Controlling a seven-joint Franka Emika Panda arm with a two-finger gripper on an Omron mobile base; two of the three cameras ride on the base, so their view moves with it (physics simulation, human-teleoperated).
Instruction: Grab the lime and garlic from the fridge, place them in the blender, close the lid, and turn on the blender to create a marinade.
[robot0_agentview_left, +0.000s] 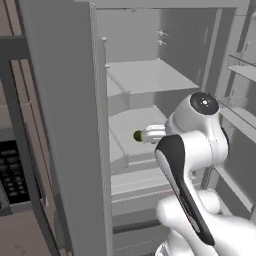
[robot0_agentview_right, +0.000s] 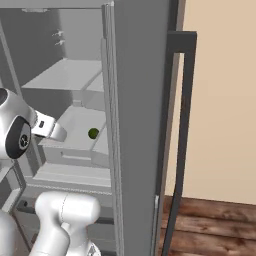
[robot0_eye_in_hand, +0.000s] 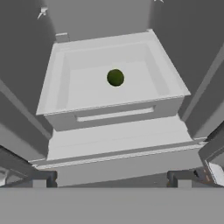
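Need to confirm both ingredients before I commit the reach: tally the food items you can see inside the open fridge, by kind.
Small round dark-green lime, lying in the light grey shelf tray of the tall grey fridge: 1
Garlic: 0 visible
Total: 1

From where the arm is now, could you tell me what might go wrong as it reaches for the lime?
The lime is small, round and loose in a walled fridge tray; a nudge from the open end effector could roll it away. The tray's front wall lies between them, so a low approach may strike it.
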